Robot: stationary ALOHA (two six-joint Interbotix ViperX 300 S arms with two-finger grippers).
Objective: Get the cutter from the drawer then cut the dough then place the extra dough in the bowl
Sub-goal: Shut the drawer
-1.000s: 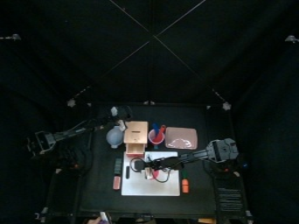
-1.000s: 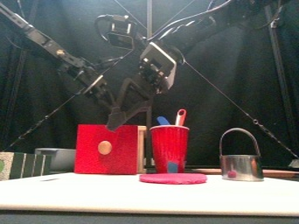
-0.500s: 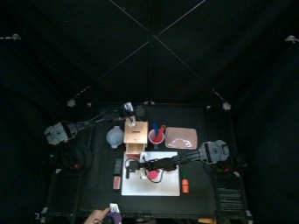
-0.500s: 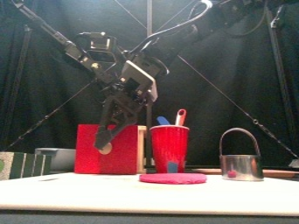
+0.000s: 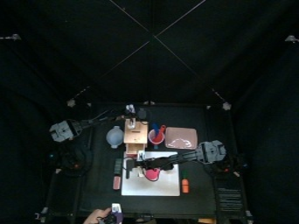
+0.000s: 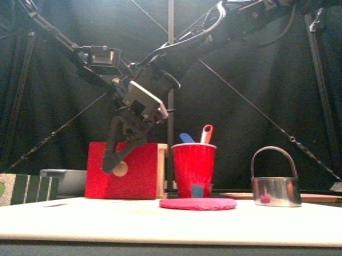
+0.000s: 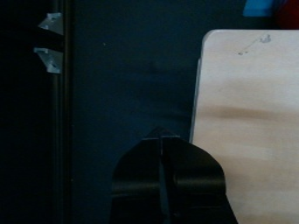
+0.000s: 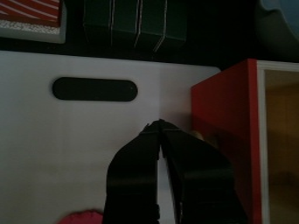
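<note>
The pale wooden box stands at the back left of the white cutting board, its red drawer front closed. My right gripper is shut and hangs low over the board, just beside the drawer front. My left gripper is shut and hovers at the edge of the box top. A flat pink dough disc lies on the board. The metal cutter with its wire handle stands at the right. The blue-grey bowl sits left of the box.
A red cup with a blue and a red toy knife stands beside the box. The pink tray lies behind the board on the right. The dark green sushi roll and a red toy lie left of the board.
My right gripper has moved left and down, from above the board to the drawer front. My left arm has come down over the box.
</note>
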